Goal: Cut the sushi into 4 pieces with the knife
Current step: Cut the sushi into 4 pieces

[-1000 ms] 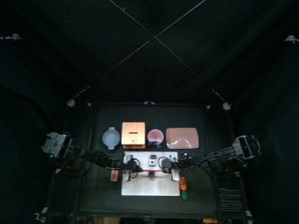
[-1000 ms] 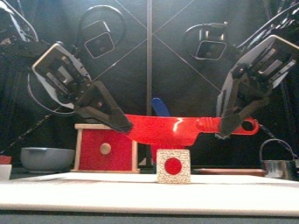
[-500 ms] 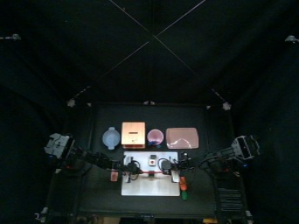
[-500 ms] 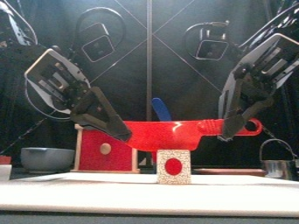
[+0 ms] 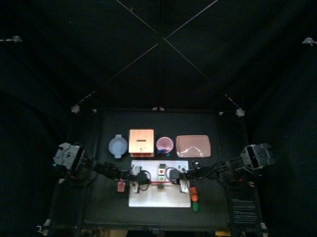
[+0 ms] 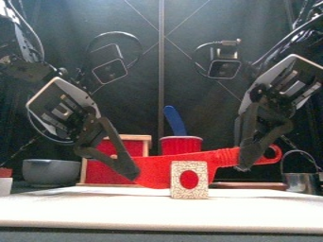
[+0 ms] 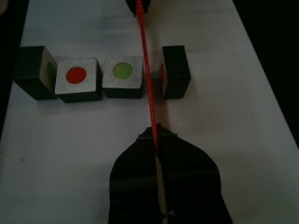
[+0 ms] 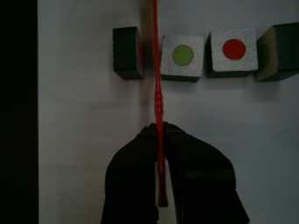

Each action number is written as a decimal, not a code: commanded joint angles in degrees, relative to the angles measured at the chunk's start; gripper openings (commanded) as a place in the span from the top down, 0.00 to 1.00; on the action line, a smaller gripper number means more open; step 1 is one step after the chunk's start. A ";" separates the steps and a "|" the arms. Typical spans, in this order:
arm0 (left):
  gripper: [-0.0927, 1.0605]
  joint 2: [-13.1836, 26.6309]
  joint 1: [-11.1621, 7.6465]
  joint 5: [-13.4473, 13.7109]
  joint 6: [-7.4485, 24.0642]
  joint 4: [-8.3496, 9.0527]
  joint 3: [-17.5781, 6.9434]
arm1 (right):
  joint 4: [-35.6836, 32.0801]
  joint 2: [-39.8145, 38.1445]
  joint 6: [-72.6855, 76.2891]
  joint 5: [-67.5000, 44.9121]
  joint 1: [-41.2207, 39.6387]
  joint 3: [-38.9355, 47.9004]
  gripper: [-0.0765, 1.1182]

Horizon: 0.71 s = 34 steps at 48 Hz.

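The sushi (image 7: pixel 117 73) lies on the white board (image 5: pixel 161 197) at 6 o'clock on the counter (image 5: pixel 99 209), front and middle. It is a short row of four dark green blocks running from front to back. The wrist cameras look down the row. The two inner blocks turn up white faces, one with a red dot (image 7: pixel 76 76) and one with a green dot (image 8: pixel 184 55), and the two end blocks (image 8: pixel 128 48) are plain and dark. There the knife (image 6: pixel 222 159) is only a thin red line seen edge-on, standing in the gap between the green-dot block and the end block beside it. Whether its edge meets the board I cannot tell. The front camera gives what those views hide. The blade is broad and red and hangs low and tilted, its tip end lower at 9 o'clock and its ringed handle higher at 3 o'clock. It passes behind the top of the nearest block, which shows a speckled white face with a red dot. The left fingers (image 7: pixel 135 179) are pinched narrow on the tip end and the right fingers (image 8: pixel 193 179) are pinched on the handle end, so both arms carry the one knife. Only the top view lays out the back of the counter. At 12 o'clock from the board stand the box (image 5: pixel 141 144), the cup (image 5: pixel 165 144) and the tray (image 5: pixel 194 145), with the bowl (image 5: pixel 118 146) toward 10 o'clock. From the front, a blue knife (image 6: pixel 173 118) sticks out of the cup and a metal cutter (image 6: pixel 299 180) sits far out toward 3 o'clock.
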 commanded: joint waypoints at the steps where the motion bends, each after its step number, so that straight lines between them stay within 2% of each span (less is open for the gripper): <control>1: 0.80 0.79 0.18 -0.18 0.09 -0.70 -0.97 | 0.70 0.53 0.00 -0.70 0.00 -1.14 0.87; 11: 0.80 4.75 0.44 -0.09 0.09 -2.72 -0.97 | 1.67 4.66 -0.09 -0.70 -0.18 -1.32 0.87; 16: 0.80 5.98 0.44 -0.18 0.09 -3.08 -1.23 | 2.02 5.63 -0.09 -0.79 -0.26 -1.58 0.86; 27: 0.80 5.98 -0.09 -0.09 -0.18 -3.25 -1.23 | 2.64 5.54 -0.09 -0.79 0.53 -2.29 0.87; 34: 0.80 5.36 -1.67 0.79 -0.26 -3.69 -1.41 | 3.25 5.54 0.00 -0.79 1.93 -2.99 0.87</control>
